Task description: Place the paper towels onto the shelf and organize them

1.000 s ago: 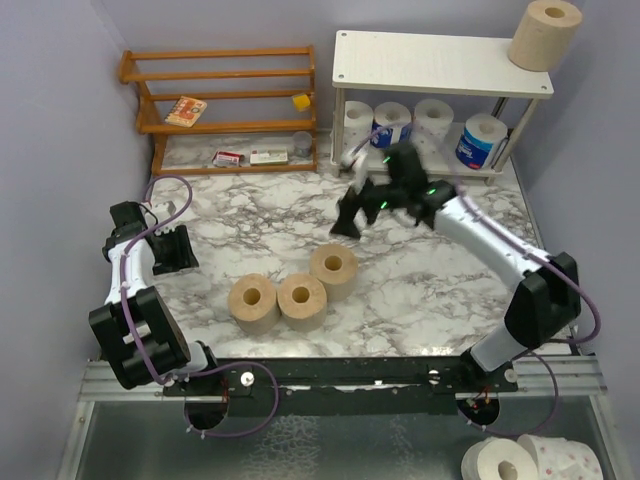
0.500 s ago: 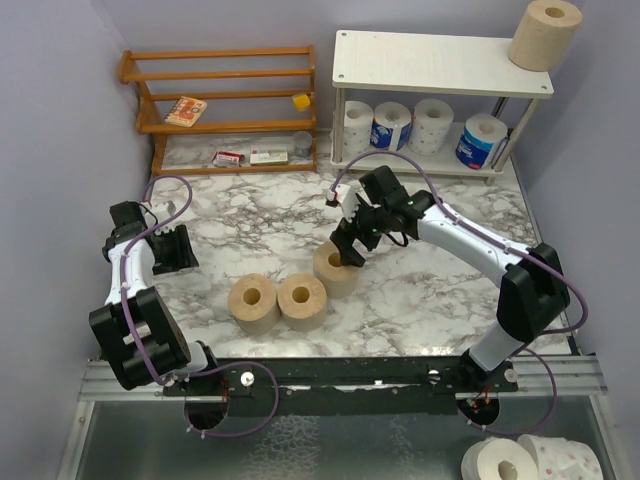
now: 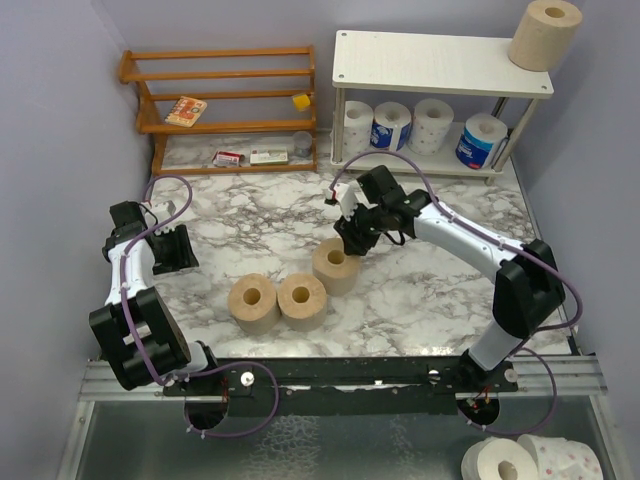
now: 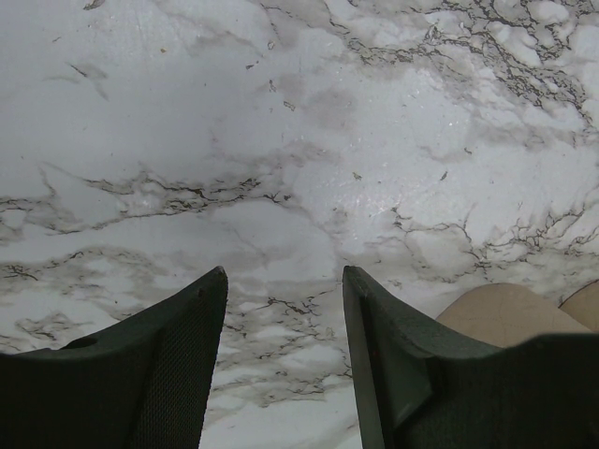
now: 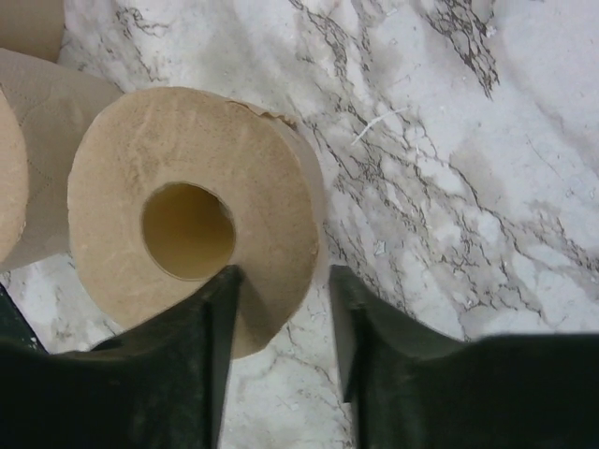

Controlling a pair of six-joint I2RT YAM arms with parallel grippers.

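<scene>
At the left of the overhead view my left end effector (image 3: 178,248) hangs low over the tabletop (image 3: 260,225), fingers spread with nothing between them. Five paper towels are not yet shelved, by my count: the left tan roll (image 3: 253,303) and the middle tan roll (image 3: 302,300) stand touching at lower centre, the third tan roll (image 3: 335,266) stands just up and right of them, and two white rolls lie at lower right, off the table's front edge. My right end effector (image 3: 352,243) is down on that third one. At upper right, the shelf (image 3: 440,62) holds five: a white roll (image 3: 358,122), a blue-and-white roll (image 3: 392,125), a second white roll (image 3: 433,123) and a second blue-and-white roll (image 3: 483,140) along the lower board, and a fourth tan roll (image 3: 545,33) on the right end of the top board. So I judge the job about half done. The overhead view hides my right fingers behind the wrist. The right wrist view shows them half-parted, straddling the roll's paper wall beside the core, but I cannot tell whether they pinch it. The left wrist view alone shows bare marble between my left fingers.
</scene>
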